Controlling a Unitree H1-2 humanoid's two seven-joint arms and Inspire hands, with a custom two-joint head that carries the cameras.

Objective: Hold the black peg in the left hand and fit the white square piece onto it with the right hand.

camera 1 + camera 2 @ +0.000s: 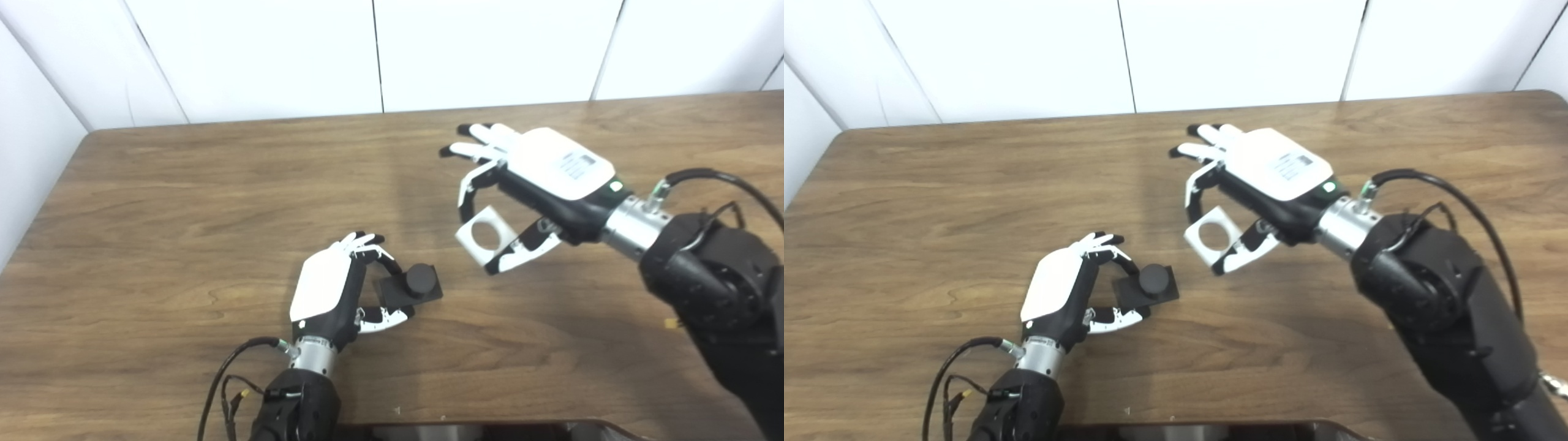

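A brown wood-grain table (184, 202) carries both arms. The right hand (539, 184), whose white back bears an unreadable printed label, pinches one white square piece with a round hole (485, 236) above the tabletop. The left hand (334, 288) grasps one black square-based peg (411, 285), near the piece, nothing between them.

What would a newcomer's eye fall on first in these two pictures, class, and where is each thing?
First comes the right hand, raised over the right half of the wooden table, pinching a white square piece with a round hole between thumb and finger. Next, nearer the front and left of it, the left hand grips a black peg by its square base, the round post pointing up. The two parts are apart, not yet joined.
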